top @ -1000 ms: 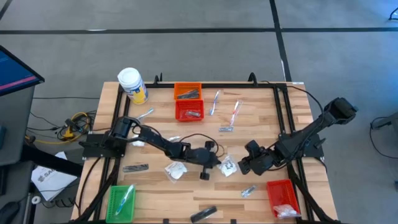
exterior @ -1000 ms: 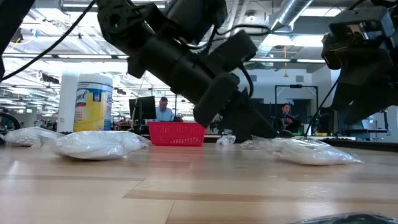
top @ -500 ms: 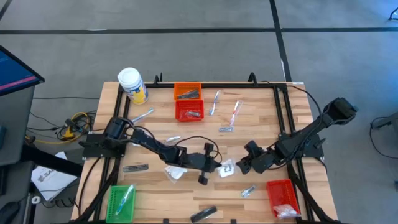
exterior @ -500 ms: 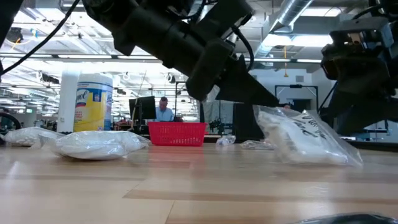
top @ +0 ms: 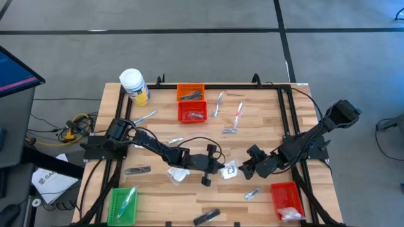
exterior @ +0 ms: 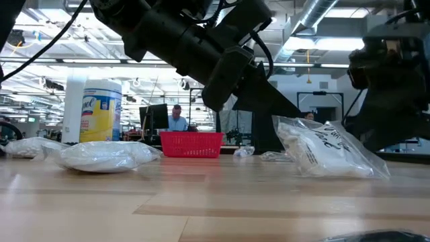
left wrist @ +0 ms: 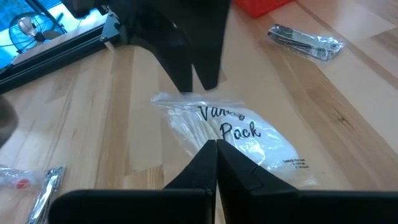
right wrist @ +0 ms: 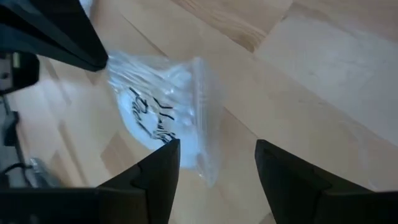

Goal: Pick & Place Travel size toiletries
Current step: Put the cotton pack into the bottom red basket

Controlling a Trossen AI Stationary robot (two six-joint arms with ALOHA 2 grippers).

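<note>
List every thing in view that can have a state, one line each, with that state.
left gripper: shut on a corner of the white packet, lifting that edge.
right gripper: open, facing the packet, not touching it.
white packet: tilted, one edge raised, other edge on the table.
big white jar: upright, lid on.
red basket by the right arm: holds a white packet.
green basket: holds clear-plastic sticks.
orange basket: holds dark items.
</note>
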